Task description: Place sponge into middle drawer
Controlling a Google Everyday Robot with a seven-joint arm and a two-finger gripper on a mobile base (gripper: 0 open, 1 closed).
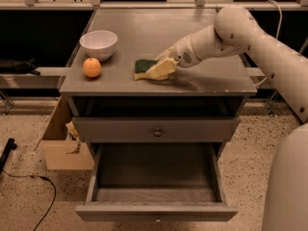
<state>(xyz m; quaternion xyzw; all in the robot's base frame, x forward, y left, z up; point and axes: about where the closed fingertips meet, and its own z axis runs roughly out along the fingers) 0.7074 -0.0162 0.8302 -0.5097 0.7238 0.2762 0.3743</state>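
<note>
The sponge [142, 65], dark green over yellow foam, lies flat on the grey cabinet top [211, 78] near its front middle. My gripper [161, 69] reaches in from the right and rests on the sponge's right end, low on the cabinet top. The middle drawer [156, 211] is pulled out wide below, and its grey floor is bare. It sits directly beneath the sponge, at the cabinet's front.
A white bowl [98, 43] and an orange fruit [92, 67] stand on the cabinet top's left side. The upper drawer [156, 129] with a round knob is closed. A cardboard box [62, 148] sits left of the cabinet, and a black cable [29, 177] lies on the floor.
</note>
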